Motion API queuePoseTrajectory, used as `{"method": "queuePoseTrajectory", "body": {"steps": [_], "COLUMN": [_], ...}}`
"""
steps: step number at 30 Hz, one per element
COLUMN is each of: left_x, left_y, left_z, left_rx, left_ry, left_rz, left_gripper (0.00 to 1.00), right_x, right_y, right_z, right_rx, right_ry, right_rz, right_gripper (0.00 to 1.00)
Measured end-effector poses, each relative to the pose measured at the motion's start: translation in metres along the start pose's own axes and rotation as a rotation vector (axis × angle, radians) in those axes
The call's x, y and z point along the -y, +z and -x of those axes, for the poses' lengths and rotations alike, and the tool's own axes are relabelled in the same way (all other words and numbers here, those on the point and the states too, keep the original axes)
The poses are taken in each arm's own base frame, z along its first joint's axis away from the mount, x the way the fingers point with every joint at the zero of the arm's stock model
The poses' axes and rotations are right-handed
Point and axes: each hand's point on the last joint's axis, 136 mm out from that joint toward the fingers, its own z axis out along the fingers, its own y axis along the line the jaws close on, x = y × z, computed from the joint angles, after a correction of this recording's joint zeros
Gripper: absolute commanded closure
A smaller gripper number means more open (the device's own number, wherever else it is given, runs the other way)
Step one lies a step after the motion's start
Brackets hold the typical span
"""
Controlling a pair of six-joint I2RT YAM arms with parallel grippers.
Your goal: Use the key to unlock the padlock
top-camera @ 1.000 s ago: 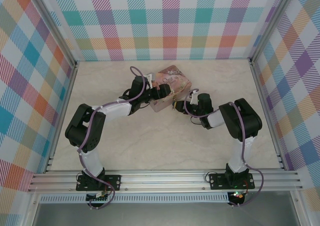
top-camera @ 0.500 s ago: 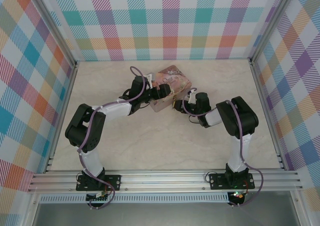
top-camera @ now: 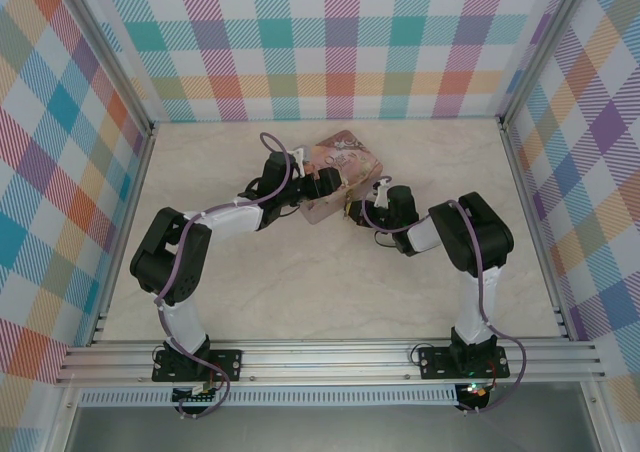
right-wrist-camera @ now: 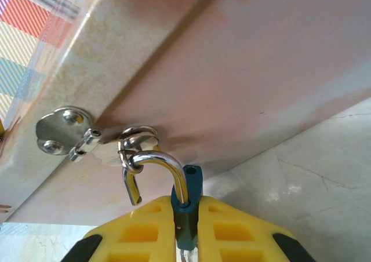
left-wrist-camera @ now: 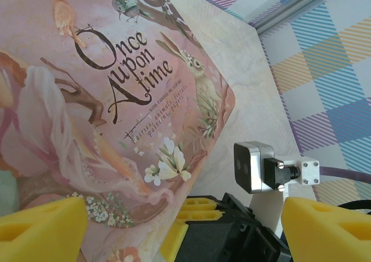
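Note:
The padlock [right-wrist-camera: 189,207] has a blue-teal body clamped between the yellow pads of my right gripper [right-wrist-camera: 186,242], which is shut on it. Its silvery shackle [right-wrist-camera: 165,160] stands open: the free end is out of the body and hooks through the ring on the pink tin [right-wrist-camera: 243,65]. A sliver of metal shows under the body; whether it is the key I cannot tell. In the top view the right gripper [top-camera: 352,209] sits at the tin's near right corner. My left gripper [left-wrist-camera: 185,233] is open, its fingers either side of the tin's [left-wrist-camera: 87,99] near edge.
The tin [top-camera: 340,162] lies mid-table, tilted, with a metal hasp plate [right-wrist-camera: 61,131] on its side. Both arms meet at it, the right wrist camera [left-wrist-camera: 253,167] close beside the left fingers. Plaid walls and aluminium rails [top-camera: 520,212] bound the marble table.
The right arm has crept slightly left, toward the tin, with the padlock in its grip. The left arm and the tin have stayed put.

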Motion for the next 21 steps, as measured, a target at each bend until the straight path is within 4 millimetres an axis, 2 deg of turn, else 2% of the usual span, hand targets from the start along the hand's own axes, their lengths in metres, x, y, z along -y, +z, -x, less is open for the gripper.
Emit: {"method": "queuePoseTrajectory", "body": {"steps": [9, 21], "left_x": [-0.001, 0.0], "left_y": [-0.001, -0.001], "left_z": [-0.002, -0.003], "left_rx": [0.001, 0.014], "left_ry": [0.006, 0.013], "left_rz": [0.0, -0.014], "left_gripper": [0.13, 0.13], "right_x": [0.001, -0.001], "right_y": [-0.001, -0.004], "right_z": [0.006, 0.012], "right_rx": [0.024, 0.017], "right_ry": [0.049, 0.2], "right_rz": [-0.017, -0.057], "right_gripper": [0.91, 0.92]}}
